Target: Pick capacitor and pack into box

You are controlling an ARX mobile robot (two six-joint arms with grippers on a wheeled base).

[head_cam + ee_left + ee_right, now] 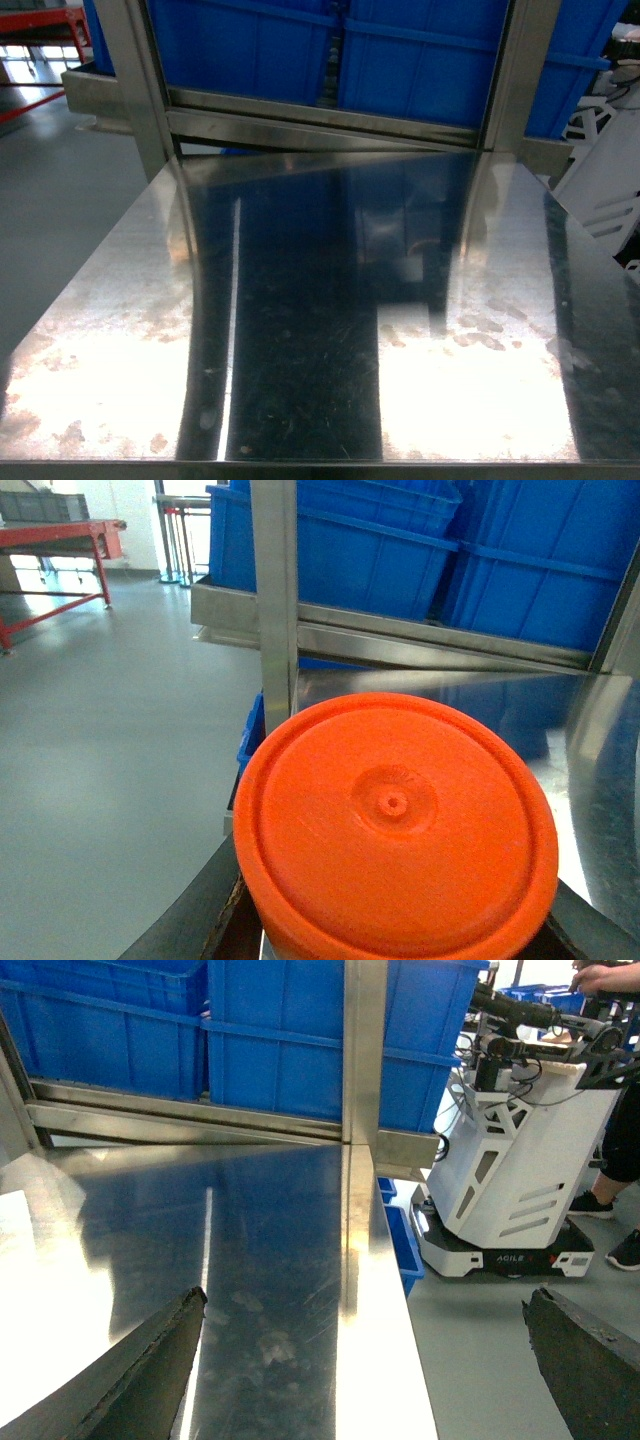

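The capacitor (pixel 395 820) is a fat orange cylinder whose round end fills the lower left wrist view. My left gripper (pixel 395 925) is shut on it, with a dark finger (pixel 190 915) showing on either side of it. It hangs over the left edge of the steel table (pixel 300 300). My right gripper (pixel 365 1360) is open with nothing between its dark fingers (pixel 150 1380), above the table's right edge. The head view shows only the bare shiny tabletop, with neither gripper in it. The box is out of view.
Large blue bins (pixel 420 60) sit on a steel rack behind the table, between upright posts (pixel 135 70). A white mobile robot (pixel 510 1170) and a person's legs (pixel 625 1160) stand on the floor to the right. A red-framed bench (pixel 60 550) is at far left.
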